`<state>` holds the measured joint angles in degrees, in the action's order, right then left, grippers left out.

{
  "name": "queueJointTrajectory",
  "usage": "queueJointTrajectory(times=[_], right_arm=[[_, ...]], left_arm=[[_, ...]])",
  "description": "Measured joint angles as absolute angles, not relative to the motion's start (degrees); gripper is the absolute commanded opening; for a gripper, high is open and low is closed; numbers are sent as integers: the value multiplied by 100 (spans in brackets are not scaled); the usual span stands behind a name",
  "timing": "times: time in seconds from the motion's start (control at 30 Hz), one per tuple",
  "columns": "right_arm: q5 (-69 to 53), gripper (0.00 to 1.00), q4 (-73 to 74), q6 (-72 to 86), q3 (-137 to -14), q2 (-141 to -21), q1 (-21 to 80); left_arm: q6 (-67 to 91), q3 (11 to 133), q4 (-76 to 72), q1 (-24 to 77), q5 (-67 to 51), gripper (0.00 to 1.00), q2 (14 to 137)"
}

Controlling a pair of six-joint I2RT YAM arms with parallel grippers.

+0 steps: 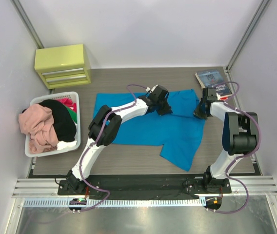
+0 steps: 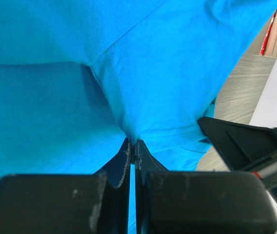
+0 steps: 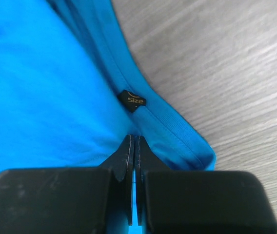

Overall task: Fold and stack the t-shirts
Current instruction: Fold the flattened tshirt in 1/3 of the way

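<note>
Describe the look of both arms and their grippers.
The left arm and right arm have white links, chunky black joints and purple cables looping alongside. The left gripper and right gripper each have two flat black fingers tapering to scuffed tips.

White walls [image 1: 143, 29] enclose a grey wood-grain table [image 1: 128, 163] bearing a yellow-green drawer unit [image 1: 63, 66].
</note>
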<state>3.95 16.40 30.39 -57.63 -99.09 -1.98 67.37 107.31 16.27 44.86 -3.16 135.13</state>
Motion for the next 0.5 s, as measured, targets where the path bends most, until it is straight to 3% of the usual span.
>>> queueJointTrajectory(times=[0.33,0.37,0.43,0.47,0.5], right_arm=[[456,1,1678,3033,-5732,-9957,-183],[460,6,1680,3033,-5732,-9957,-180],[456,13,1702,3030,-5739,-9957,-180],[447,26,1750,3028,-5758,-9957,-180],[434,32,1809,3015,-5782,-9957,-180]], left_arm=[[6654,10737,1747,4486,-478,0,13513],[6648,10746,1782,4486,-486,0,13513],[6589,10746,1831,4486,-510,20,13513],[6541,10746,1855,4486,-521,31,13513],[6495,10746,1885,4486,-532,45,13513]])
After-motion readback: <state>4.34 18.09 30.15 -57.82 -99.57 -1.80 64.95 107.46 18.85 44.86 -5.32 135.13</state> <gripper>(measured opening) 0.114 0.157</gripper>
